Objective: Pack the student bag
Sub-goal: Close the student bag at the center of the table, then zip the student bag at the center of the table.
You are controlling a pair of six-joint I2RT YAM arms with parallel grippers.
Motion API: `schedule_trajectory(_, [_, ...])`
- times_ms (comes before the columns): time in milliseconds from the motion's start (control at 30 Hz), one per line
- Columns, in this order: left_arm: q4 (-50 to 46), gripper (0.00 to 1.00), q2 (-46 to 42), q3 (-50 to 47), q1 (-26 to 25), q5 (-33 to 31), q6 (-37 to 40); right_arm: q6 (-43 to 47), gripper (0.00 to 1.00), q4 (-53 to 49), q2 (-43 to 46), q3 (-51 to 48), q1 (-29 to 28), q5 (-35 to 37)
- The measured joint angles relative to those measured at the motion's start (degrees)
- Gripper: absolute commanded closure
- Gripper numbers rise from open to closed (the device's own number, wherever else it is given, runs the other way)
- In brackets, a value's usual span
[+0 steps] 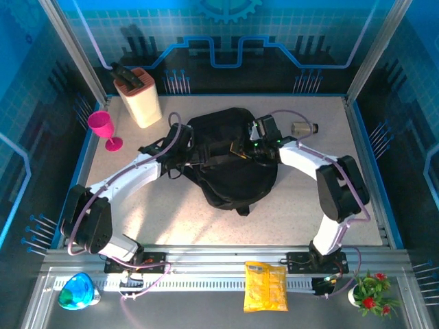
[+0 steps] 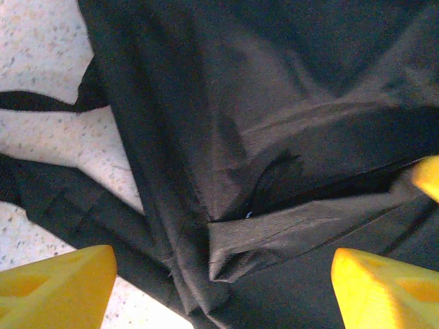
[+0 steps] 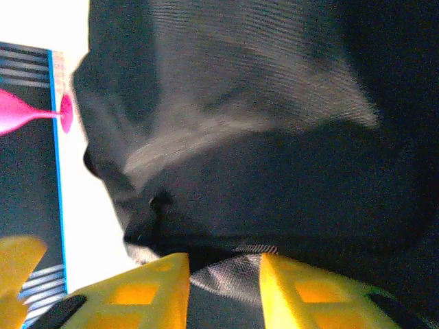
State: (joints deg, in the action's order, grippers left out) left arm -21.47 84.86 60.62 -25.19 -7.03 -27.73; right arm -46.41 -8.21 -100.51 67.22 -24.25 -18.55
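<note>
The student bag (image 1: 230, 161) lay slumped mid-counter (image 1: 171, 226) between my arms: soft, limp fabric, likely to sag. My left end effector (image 2: 223, 288) hung open above it. My right end effector (image 3: 223, 291) was opening above a fabric fold; the zipper seam seemed the surest hold.

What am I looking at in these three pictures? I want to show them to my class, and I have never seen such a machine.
Two white robot arms are bolted at the near edge of a table. The overhead picture looks down on both; the other two come from cameras on each wrist, so the yellow fingers are the robot's own. In the middle lies a black student bag, which the arms are to pack. The left gripper stands open above the bag's folds and straps. The right gripper has its fingers close together at a fold of fabric; whether it pinches it is unclear. Also on the table: a pink goblet, a knife block and a small cylinder.
</note>
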Motion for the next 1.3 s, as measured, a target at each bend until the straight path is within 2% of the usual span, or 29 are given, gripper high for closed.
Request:
schedule_trajectory(133, [0.63,0.14,-1.27,-2.8,2.32,1.03,-2.32,9.22,0.49,-8.44,4.0,4.44,-2.12,4.2])
schedule_trajectory(267, [0.9,0.1,-3.13,-5.31,5.11,1.38,-4.48,15.96,0.45,-15.56,1.9,12.74,-6.8,9.9])
schedule_trajectory(567, [0.94,0.05,-9.09,-10.14,8.07,1.36,-7.37,19.45,0.44,-28.7,-14.56,32.2,-14.51,20.48])
schedule_trajectory(867, [0.85,0.05,-10.16,-11.52,8.98,1.36,-8.37,14.71,0.48,-37.16,-25.49,43.8,-17.68,27.58])
schedule_trajectory(1033, [0.85,0.04,-10.34,-11.87,9.2,1.38,-8.37,11.72,0.5,-39.12,-27.39,45.03,-18.73,29.73])
schedule_trajectory(1167, [0.85,0.04,-10.36,-12.04,9.4,1.42,-8.37,9.38,0.57,-39.23,-28.52,45.44,-19.28,30.64])
schedule_trajectory(1300, [0.87,0.04,-10.36,-12.04,9.4,1.66,-8.39,7.56,0.7,-38.12,-29.64,45.7,-19.3,31.52])
